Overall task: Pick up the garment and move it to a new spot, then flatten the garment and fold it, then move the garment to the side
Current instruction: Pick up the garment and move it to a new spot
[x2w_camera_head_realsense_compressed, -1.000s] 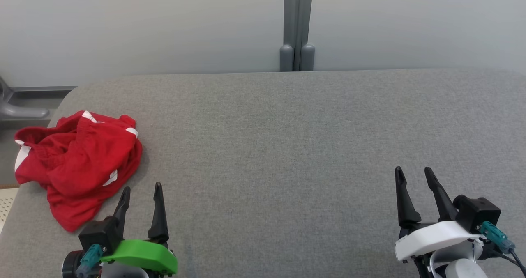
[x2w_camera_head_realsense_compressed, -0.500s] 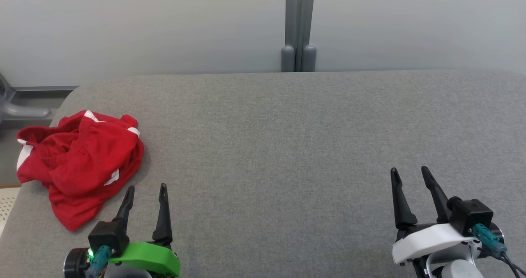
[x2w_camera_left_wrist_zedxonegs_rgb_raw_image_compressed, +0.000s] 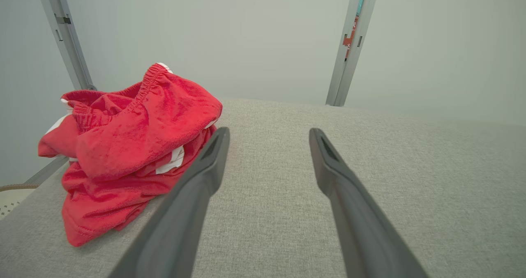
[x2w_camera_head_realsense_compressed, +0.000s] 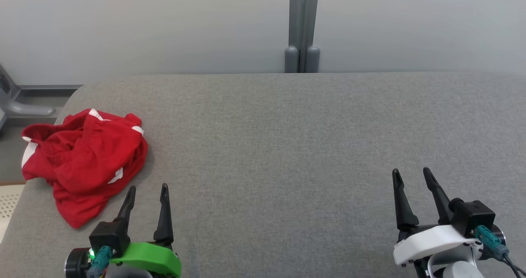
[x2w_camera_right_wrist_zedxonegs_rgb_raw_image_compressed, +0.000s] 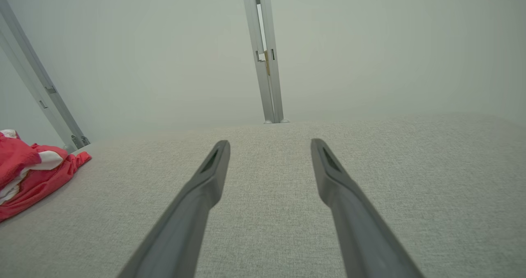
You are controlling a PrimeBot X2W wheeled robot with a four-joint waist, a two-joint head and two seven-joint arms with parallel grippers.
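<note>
Two tools sit low in your head view, each with its dark fingers spread apart and nothing between them. The left tool (x2w_camera_head_realsense_compressed: pixel 148 187), on its green mount, and the right tool (x2w_camera_head_realsense_compressed: pixel 411 170), on its white mount, both point toward the far side of the grey fabric tabletop (x2w_camera_head_realsense_compressed: pixel 279 146). One bunched red cloth (x2w_camera_head_realsense_compressed: pixel 84 159) lies at the tabletop's left end, near the rounded far corner, and its left part reaches the side edge. It shows white patches, and your left wrist view shows a gathered elastic edge along its top fold. You cannot tell from these views whether this heap is the piece you are to fold. The left tool's left finger (x2w_camera_head_realsense_compressed: pixel 126 204) stands just beside the cloth's near right hem, with a thin strip of grey between them. The right tool is well apart from the cloth, over bare fabric near the right end. Behind the tabletop stands a pale wall panel (x2w_camera_head_realsense_compressed: pixel 144 23) with a grey post (x2w_camera_head_realsense_compressed: pixel 302 27).
</note>
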